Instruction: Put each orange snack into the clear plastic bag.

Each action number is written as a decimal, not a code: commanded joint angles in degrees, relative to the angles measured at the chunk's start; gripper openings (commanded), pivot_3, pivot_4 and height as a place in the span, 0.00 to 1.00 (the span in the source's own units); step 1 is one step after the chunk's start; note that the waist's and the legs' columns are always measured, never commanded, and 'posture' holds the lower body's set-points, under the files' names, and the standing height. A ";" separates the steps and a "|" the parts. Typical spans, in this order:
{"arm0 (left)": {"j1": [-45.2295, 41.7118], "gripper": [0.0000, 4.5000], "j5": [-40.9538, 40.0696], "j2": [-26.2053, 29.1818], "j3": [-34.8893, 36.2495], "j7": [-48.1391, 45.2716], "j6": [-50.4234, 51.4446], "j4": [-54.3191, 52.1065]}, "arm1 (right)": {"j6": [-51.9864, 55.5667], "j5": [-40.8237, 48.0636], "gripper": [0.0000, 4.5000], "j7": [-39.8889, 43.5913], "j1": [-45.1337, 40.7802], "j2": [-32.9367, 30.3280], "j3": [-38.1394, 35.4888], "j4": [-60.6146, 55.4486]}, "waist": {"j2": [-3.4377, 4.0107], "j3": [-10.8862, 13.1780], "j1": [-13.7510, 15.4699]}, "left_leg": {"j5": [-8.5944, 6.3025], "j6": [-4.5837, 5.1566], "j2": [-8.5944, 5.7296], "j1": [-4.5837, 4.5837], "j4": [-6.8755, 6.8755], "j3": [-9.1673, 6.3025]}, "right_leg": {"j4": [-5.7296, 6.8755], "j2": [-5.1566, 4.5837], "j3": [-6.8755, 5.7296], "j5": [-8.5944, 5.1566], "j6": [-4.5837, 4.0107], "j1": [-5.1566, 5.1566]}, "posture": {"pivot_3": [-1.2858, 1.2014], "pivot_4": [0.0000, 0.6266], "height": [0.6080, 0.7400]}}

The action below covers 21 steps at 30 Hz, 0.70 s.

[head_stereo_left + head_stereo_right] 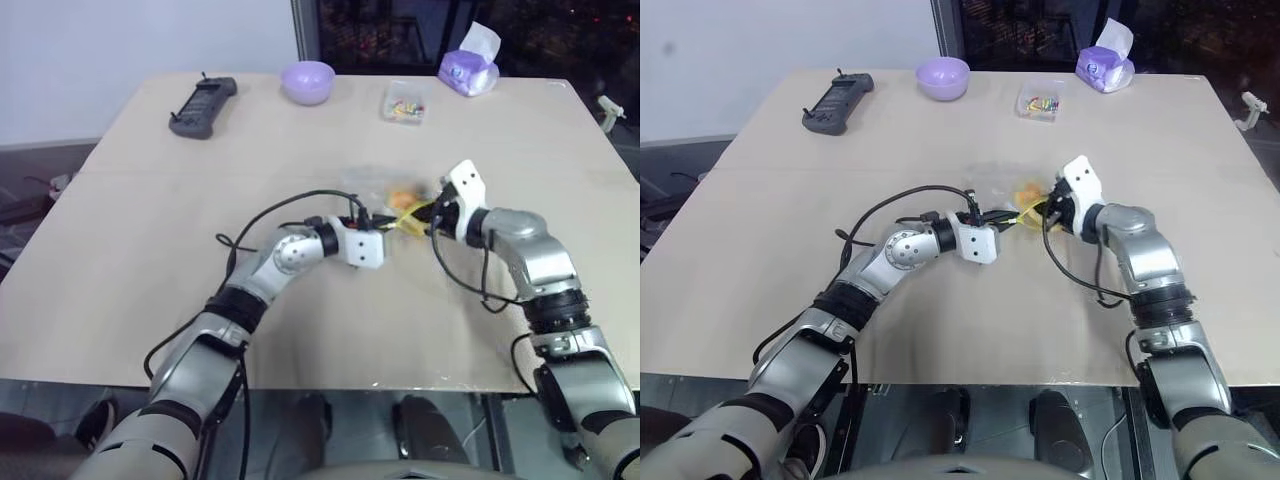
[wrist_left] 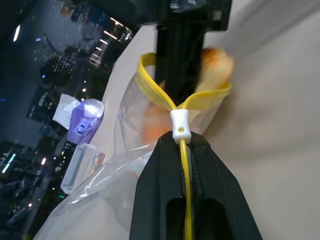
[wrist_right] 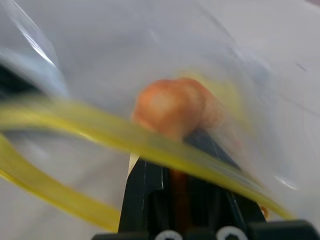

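Left wrist view showed the left gripper (image 2: 182,145) with its jaws pinched shut on the yellow seal strip (image 2: 186,197) of the clear plastic bag (image 2: 100,190), the white slider (image 2: 180,125) sitting just past the jaw tips. Beyond the slider the strip parted into a loop, holding the bag's mouth open, and the right gripper's black fingers (image 2: 175,60) reached in through that loop from the far side. The orange snack (image 2: 217,67) lay just past the loop, beside those fingers.

Right wrist view had the right gripper (image 3: 175,150) closed narrowly on the orange snack (image 3: 175,105), which sat at the tips of its jaws behind the crinkled film, with the yellow strip crossing in front.

Seen from the head camera, both grippers met over the middle of the bench (image 1: 150,290), the bag and snack between them. Farther off, well clear of either pair of jaws, stood a black handset (image 1: 204,106), a lilac bowl (image 1: 307,82), a small clear box of coloured bits (image 1: 404,102) and a purple tissue pack (image 1: 468,70).

Judged from these pictures, the insertion step was in hand: the snack appeared at or just inside the bag's mouth, still gripped. The next move would call for pushing it deeper, letting go, and drawing the right jaws back through the loop without dragging the film, while the left kept the strip taut.
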 commanded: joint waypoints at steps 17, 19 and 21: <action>0.58 0.00 -2.04 -1.01 1.84 0.78 1.14 -0.41 | 8.36 6.72 0.60 0.30 4.59 -3.63 -5.43 -12.47 | 0.00 0.00 0.23 | 0.00 0.01 -0.03 -0.02 0.00 -0.02 | -0.01 -0.02 -0.02 0.00 0.00 0.01 | 0.52 0.24 1.00; 0.58 0.00 -2.20 -1.10 2.12 1.04 2.01 -0.17 | 10.23 9.96 0.60 3.47 6.62 -6.42 -6.85 -15.11 | 0.00 0.00 0.22 | 0.00 0.01 -0.03 -0.02 0.00 -0.02 | -0.02 -0.02 -0.03 0.00 0.00 0.02 | 0.52 0.24 1.00; 0.62 0.00 -2.27 -1.16 2.18 1.16 2.50 -0.22 | 9.49 10.83 0.60 6.33 8.96 -9.94 -7.70 -16.67 | 0.00 0.00 0.18 | -0.01 0.01 -0.03 -0.02 0.00 -0.04 | -0.02 -0.01 -0.04 0.00 0.00 0.02 | 0.52 0.24 1.00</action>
